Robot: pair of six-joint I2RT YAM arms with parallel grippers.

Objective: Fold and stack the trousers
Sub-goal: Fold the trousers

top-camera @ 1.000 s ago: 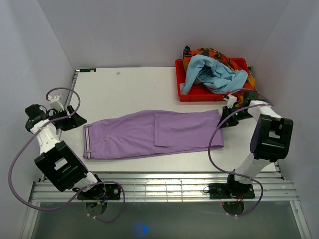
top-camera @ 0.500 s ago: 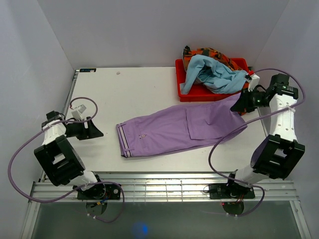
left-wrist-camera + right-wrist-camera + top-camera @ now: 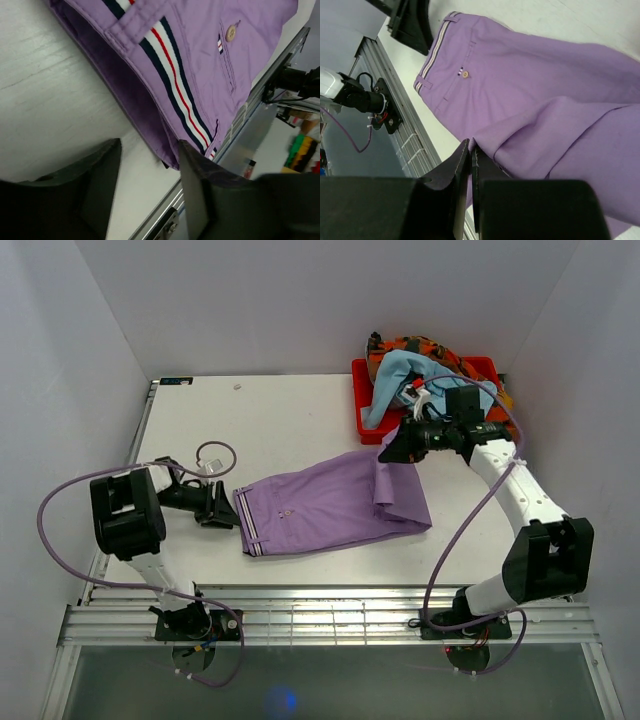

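The lilac trousers (image 3: 315, 505) lie across the middle of the table, the striped waistband (image 3: 245, 522) at their left end. My right gripper (image 3: 386, 452) is shut on the leg end and holds it lifted above the folded right part. In the right wrist view its jaws (image 3: 471, 146) pinch a fold of the purple cloth (image 3: 535, 90). My left gripper (image 3: 226, 508) rests low at the waistband and stands open. In the left wrist view the gripper (image 3: 149, 167) straddles bare table, and the waistband corner (image 3: 172, 150) lies just beside the right finger (image 3: 197, 190).
A red bin (image 3: 358, 392) at the back right holds a light blue garment (image 3: 435, 392) and an orange patterned one (image 3: 420, 346). A metal rail (image 3: 330, 612) runs along the near edge of the table. White walls close in left, right and behind.
The right gripper carried the leg end up and leftward, doubling the trousers over. The trousers slid right earlier. The left gripper moved right to the waistband.
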